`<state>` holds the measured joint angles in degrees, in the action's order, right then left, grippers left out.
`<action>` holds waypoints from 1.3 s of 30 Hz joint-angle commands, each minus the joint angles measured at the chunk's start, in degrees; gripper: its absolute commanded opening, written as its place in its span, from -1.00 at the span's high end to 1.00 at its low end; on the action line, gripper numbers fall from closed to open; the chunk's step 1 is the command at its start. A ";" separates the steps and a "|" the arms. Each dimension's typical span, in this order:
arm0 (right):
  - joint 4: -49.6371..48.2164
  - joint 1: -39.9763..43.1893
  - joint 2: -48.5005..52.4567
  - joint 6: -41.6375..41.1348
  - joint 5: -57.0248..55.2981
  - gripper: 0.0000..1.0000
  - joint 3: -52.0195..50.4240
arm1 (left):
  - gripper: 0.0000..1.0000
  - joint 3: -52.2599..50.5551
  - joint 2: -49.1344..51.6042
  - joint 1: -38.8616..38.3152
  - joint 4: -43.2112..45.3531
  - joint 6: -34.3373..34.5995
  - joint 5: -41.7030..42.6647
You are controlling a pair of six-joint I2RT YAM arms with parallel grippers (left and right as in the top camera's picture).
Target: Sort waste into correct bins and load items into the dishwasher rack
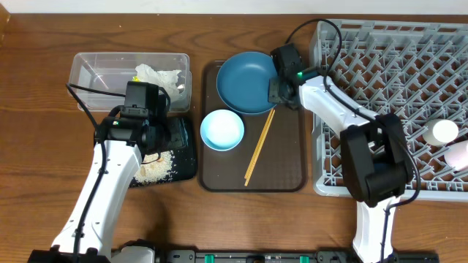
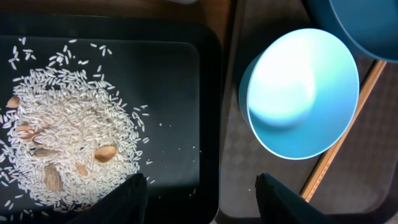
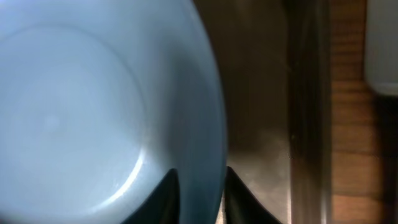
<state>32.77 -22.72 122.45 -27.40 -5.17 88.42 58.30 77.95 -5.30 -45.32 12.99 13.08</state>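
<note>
1. From where I stand, the step in hand looks like loading the dishes. The right gripper [image 3: 200, 194] has the right-hand rim of the dark blue plate [image 1: 245, 80], which sits at the top of the brown tray [image 1: 285, 164], upper middle of the overhead view.
2. Its jaws are nearly closed, one finger inside the rim and one outside, pinching the edge. The plate fills the left of the right wrist view.
3. Next, I'd judge, the plate has to be lifted clear of the tray's lip, tipped on edge and carried right to the rack [image 1: 409, 51]. There it would be slotted between pegs, away from the two cups [image 1: 444, 132] at the right edge.
4. That thin rim hold could slip as the plate tilts, so a slow lift seems wise.
5. The left gripper [image 2: 202, 199] hangs partly open with nothing in it, over the right edge of the black tray [image 2: 168, 81], with the rice [image 2: 68, 124] towards the left of that view.
6. The bowl [image 2: 301, 93] and chopsticks [image 1: 259, 146] wait on the brown tray. The tissue [image 1: 157, 75] lies in the clear tub [image 1: 95, 73], upper left on the surface.
</note>
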 commanded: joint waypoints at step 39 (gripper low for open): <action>-13.33 38.62 -24.83 59.84 -32.04 0.98 9.33 | -0.20 0.42 -0.13 0.15 -0.26 -0.90 -0.92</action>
<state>21.10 14.70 96.51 26.28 -28.97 97.41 58.30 77.95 -5.30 -45.41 12.99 13.06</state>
